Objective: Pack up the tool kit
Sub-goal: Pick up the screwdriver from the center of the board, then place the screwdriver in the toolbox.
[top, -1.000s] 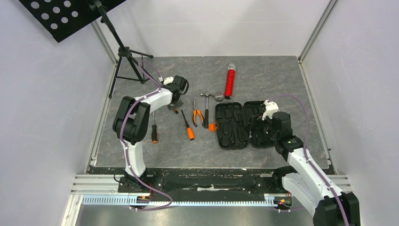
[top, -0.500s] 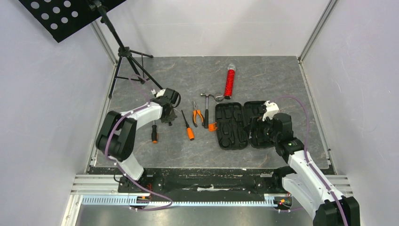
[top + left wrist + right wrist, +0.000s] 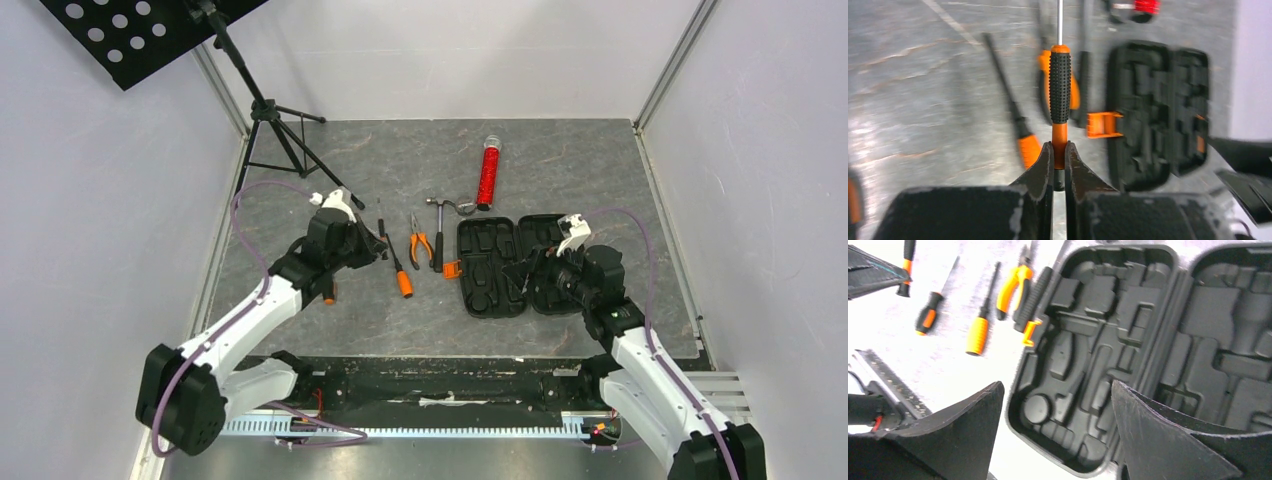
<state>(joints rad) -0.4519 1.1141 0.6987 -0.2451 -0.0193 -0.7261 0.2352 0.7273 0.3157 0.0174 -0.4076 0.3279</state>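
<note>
The black tool kit case (image 3: pixel 508 266) lies open on the grey table, its moulded slots (image 3: pixel 1083 340) bare and its orange latch (image 3: pixel 451 269) on the left side. My left gripper (image 3: pixel 1059 150) is shut on the orange end of a black-gripped screwdriver (image 3: pixel 1060 85), held above the table left of the case with its shaft pointing away. An orange-handled screwdriver (image 3: pixel 402 281), pliers (image 3: pixel 420 244) and a hammer (image 3: pixel 439 228) lie between the left gripper (image 3: pixel 362 247) and the case. Another screwdriver (image 3: pixel 328 292) is partly hidden under the left arm. My right gripper (image 3: pixel 1057 386) hangs open over the case.
A red cylindrical tube (image 3: pixel 488 172) lies behind the case. A black tripod stand (image 3: pixel 270 122) rises at the back left. Pale walls close in the table on three sides, and a metal rail (image 3: pixel 400 420) runs along the near edge.
The left gripper shut on the screwdriver, and the arm rose with it. The right gripper shifted slightly left over the case.
</note>
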